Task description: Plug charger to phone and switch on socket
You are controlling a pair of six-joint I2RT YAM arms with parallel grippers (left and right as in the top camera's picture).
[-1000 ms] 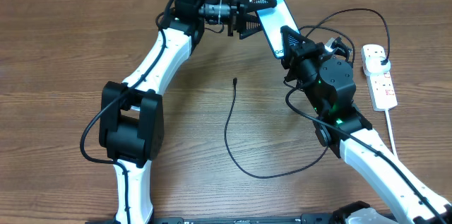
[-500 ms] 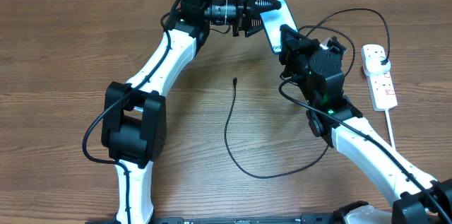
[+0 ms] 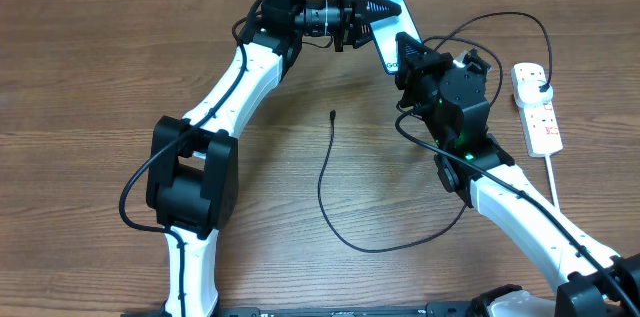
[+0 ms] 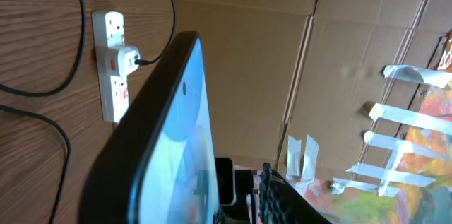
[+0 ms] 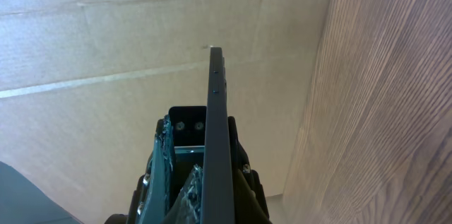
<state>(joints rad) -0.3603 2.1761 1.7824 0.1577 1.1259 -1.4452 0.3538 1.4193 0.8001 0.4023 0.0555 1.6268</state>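
Overhead: phone (image 3: 392,29) at 1 o'clock, lower end clamped in the closed right gripper (image 3: 403,57). Left gripper (image 3: 358,17) at its top end, hold cannot be told. Charger (image 3: 322,182) tip loose on desk (image 3: 100,77), centre. Socket (image 3: 538,107) at 3 o'clock.
Left wrist: lit phone screen, socket beyond.
Right wrist: phone frame edge-on between fingers.

Wood-grain table (image 3: 90,67); cardboard wall (image 4: 282,54) in bkgd.

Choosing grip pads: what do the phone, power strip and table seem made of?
The phone has a glossy, reflective front, probably glass; dark frame, metal or plastic. The power strip looks smooth white plastic. The table shows matte wood grain, possibly laminate.
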